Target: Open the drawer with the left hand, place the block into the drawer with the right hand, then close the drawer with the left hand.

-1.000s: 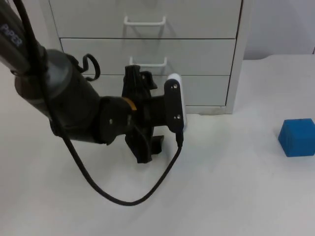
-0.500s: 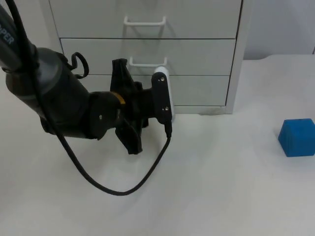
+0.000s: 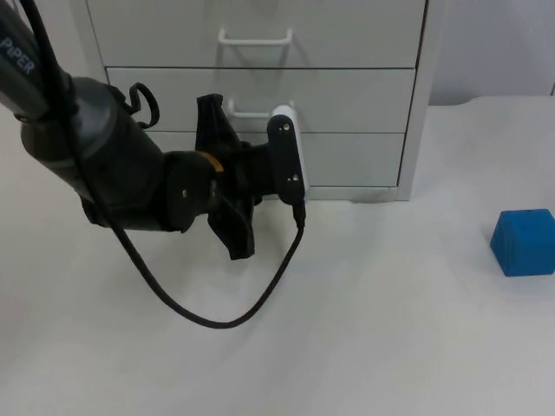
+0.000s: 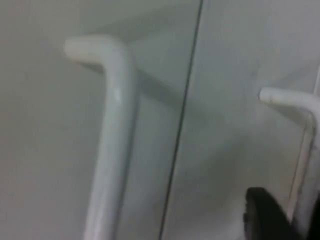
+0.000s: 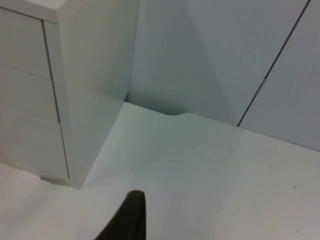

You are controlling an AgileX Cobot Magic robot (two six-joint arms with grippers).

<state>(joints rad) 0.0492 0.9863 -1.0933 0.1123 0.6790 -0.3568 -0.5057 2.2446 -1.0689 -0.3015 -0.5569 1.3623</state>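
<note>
**Left gripper at the drawer front, grasp not yet confirmed**

At the front of the white drawer unit (image 3: 260,95), the left gripper (image 3: 227,113) is pressed in close to the handle of the lowest drawer, with the arm's bulk across the lowest drawer front. Whether its fingers are parted or closed cannot be told from the top view, and the left wrist view gives only one black fingertip (image 4: 265,215) just beside a white handle (image 4: 302,150).

What could go wrong, as a judgement: if the fingers close beside the bar instead of around it, the pull would slip off and the drawer stay shut. A pull off the drawer's axis could jam it or drag the whole unit across the table (image 3: 390,329) (nothing visible anchors it). The loose cable hanging from the left arm could also snag.

The blue block (image 3: 524,242) sits on the table well apart from the unit, toward the right side, untouched. The right gripper (image 5: 131,217) waits, looking past the unit's side panel toward the grey partition wall (image 5: 210,55); its opening cannot be told either.

Counted: one drawer unit, three drawer fronts visible, two handles in view, one block, two grippers.
</note>
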